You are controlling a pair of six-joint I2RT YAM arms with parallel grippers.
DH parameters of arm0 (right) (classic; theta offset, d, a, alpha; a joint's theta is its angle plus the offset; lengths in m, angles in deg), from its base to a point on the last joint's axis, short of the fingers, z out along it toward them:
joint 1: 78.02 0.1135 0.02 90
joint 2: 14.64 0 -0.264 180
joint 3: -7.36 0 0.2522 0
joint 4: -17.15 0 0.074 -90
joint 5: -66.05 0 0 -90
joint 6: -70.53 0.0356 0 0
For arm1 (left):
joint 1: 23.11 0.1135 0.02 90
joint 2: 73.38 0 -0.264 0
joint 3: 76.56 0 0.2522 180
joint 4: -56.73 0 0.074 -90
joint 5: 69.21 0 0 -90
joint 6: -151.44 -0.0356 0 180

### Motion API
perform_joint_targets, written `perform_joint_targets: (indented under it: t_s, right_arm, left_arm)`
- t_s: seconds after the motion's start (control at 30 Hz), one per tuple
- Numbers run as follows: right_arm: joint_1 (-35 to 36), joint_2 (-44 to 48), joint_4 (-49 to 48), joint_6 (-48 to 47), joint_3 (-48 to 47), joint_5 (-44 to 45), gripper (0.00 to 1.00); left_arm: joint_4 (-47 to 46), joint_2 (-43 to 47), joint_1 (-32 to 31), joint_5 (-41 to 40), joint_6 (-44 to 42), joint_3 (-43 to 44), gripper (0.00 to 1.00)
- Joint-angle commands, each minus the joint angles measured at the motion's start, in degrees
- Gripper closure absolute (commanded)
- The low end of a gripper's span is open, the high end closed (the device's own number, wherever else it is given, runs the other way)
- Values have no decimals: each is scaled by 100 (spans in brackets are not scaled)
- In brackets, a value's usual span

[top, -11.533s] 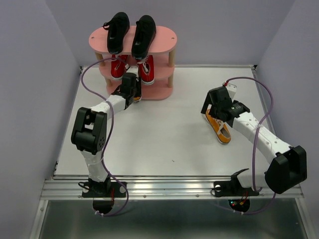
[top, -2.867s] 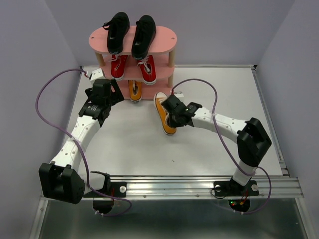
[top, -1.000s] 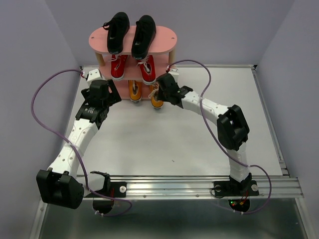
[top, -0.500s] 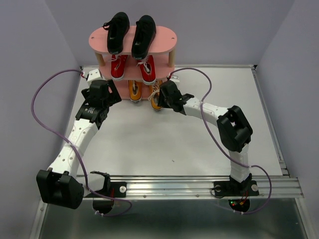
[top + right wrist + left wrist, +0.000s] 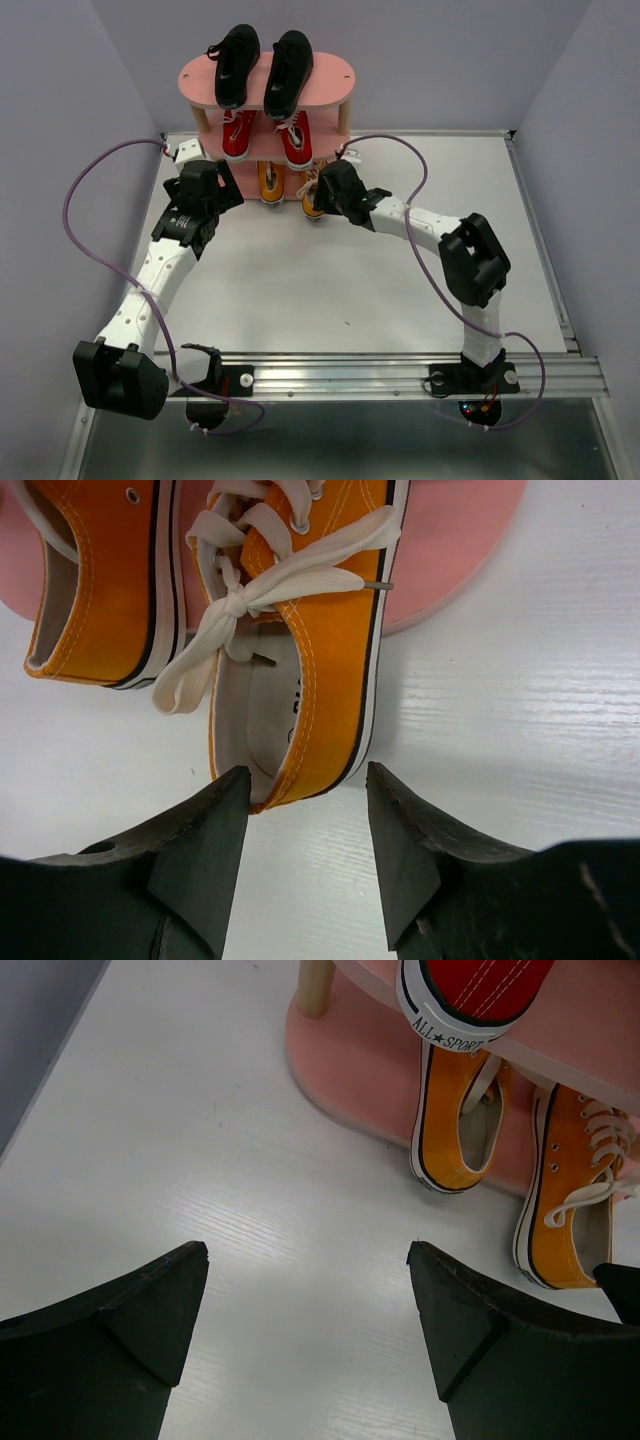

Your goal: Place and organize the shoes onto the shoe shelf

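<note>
The pink shelf (image 5: 335,85) stands at the table's back. Two black shoes (image 5: 235,65) sit on its top board, two red shoes (image 5: 294,140) on the middle one, and two orange shoes (image 5: 269,183) on the bottom one, heels toward me. My right gripper (image 5: 325,190) is open. In the right wrist view its tips (image 5: 305,780) stand just either side of the right orange shoe's heel (image 5: 330,660), not clamping it. My left gripper (image 5: 228,190) is open and empty over bare table (image 5: 305,1250), left of the left orange shoe (image 5: 455,1130).
A wooden post (image 5: 313,975) rises at the shelf's left end. The bottom board's rim (image 5: 450,540) sticks out beside the right orange shoe. Purple cables arc over both arms. The enclosure walls close in left, right and back.
My right arm brought the second orange shoe from the table's right to the bottom board, let go, and has drawn back slightly. The left arm has stayed still over the last second.
</note>
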Motion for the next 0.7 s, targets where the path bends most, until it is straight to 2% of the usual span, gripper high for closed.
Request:
perform_joint_targets:
  t_s: [0.0, 0.13, 0.23, 0.3, 0.37, 0.47, 0.53, 0.57, 0.6, 0.67]
  right_arm:
    - [31, -120, -25, 217, -256, 107, 46]
    - [31, -366, -16, 252, -432, 81, 54]
    - [31, -481, -16, 261, -563, 89, 68]
    - [31, -534, -16, 253, -651, 89, 74]
    - [31, -621, -16, 217, -765, 98, 74]
    - [31, -788, 45, 182, -932, 98, 65]
    - [31, -850, 89, 191, -1055, 116, 64]
    - [31, -868, 89, 191, -1073, 107, 67]
    - [31, -885, 89, 200, -1082, 116, 81]
    - [31, -877, 89, 200, -1091, 160, 99]
  left_arm:
    - [2, 78, 41, -67, -32, 115, 8]
    - [46, 139, 41, -154, -68, 115, 7]
    - [72, 166, 41, -163, -68, 124, 7]
    - [72, 183, 41, -163, -59, 115, 8]
    - [90, 175, 41, -163, -68, 115, 7]
    - [116, 192, 41, -172, -68, 124, 7]
    - [125, 210, 41, -190, -77, 124, 7]
    - [125, 218, 41, -198, -85, 124, 8]
    - [142, 245, 41, -207, -85, 124, 7]
    - [143, 262, 41, -234, -77, 106, 8]
